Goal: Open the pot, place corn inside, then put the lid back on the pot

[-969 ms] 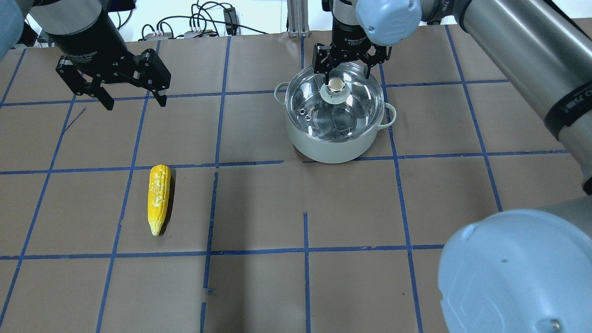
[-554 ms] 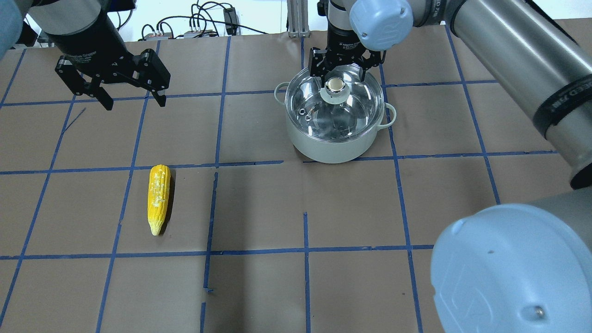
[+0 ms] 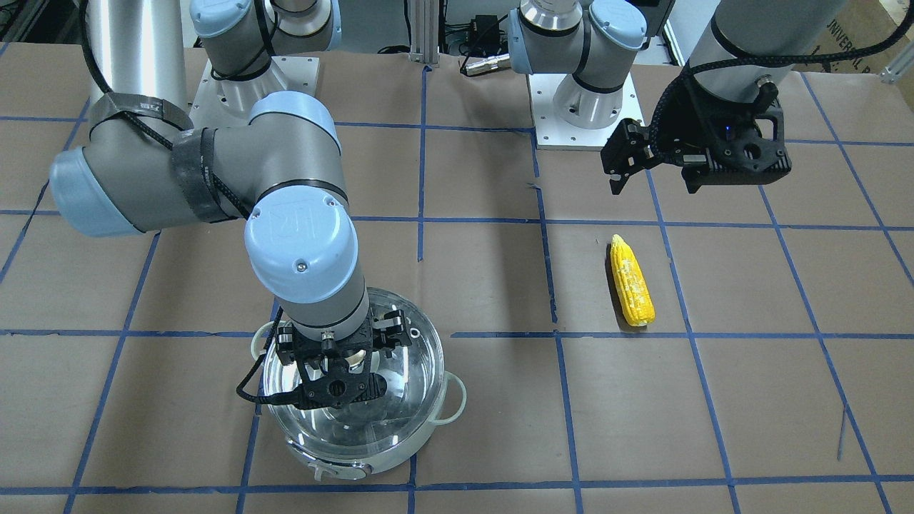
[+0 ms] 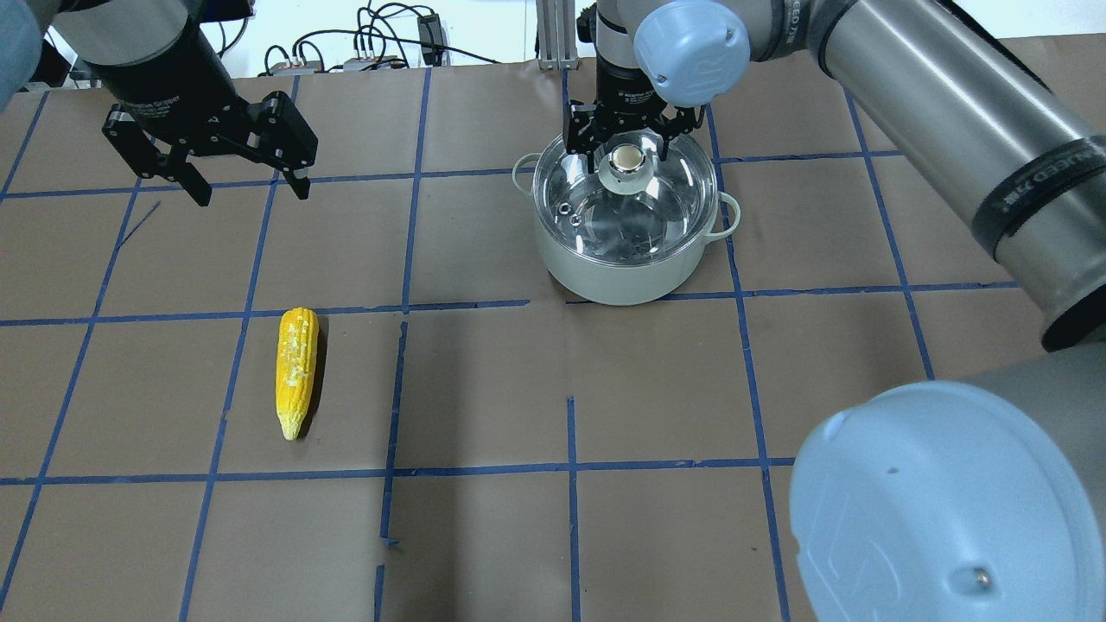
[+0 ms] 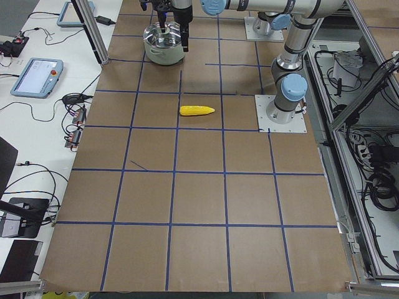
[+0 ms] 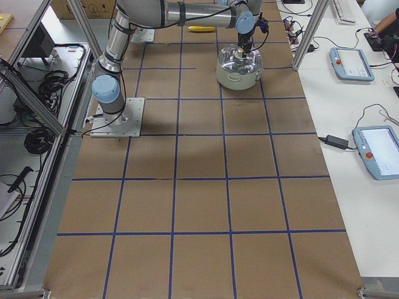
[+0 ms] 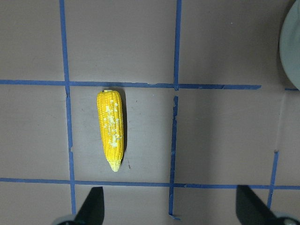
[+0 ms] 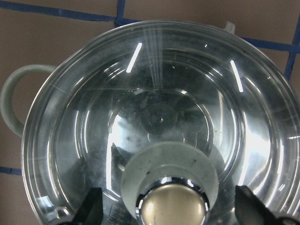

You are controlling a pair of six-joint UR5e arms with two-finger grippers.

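Observation:
The pot (image 4: 622,276) stands at the far right of centre with the lid (image 4: 605,216) on it. My right gripper (image 4: 624,142) is open, its fingers on either side of the lid's knob (image 4: 627,160). The right wrist view shows the knob (image 8: 172,206) between the fingertips and the lid (image 8: 159,117) over the pot. In the front view the right gripper (image 3: 343,350) hides the knob. The corn (image 4: 296,371) lies flat on the near left, tip towards me. My left gripper (image 4: 251,190) hovers open and empty beyond it. The left wrist view shows the corn (image 7: 111,130).
Brown paper with a blue tape grid covers the table. Cables and power boxes (image 4: 371,43) lie past the far edge, next to an aluminium post (image 4: 553,34). The arms' base plates (image 3: 585,114) sit at my side. Tablets (image 6: 349,62) lie on a side bench.
My right gripper has moved left and down over the lid, so that its open fingers now straddle the knob. The left gripper, corn and pot have not moved.

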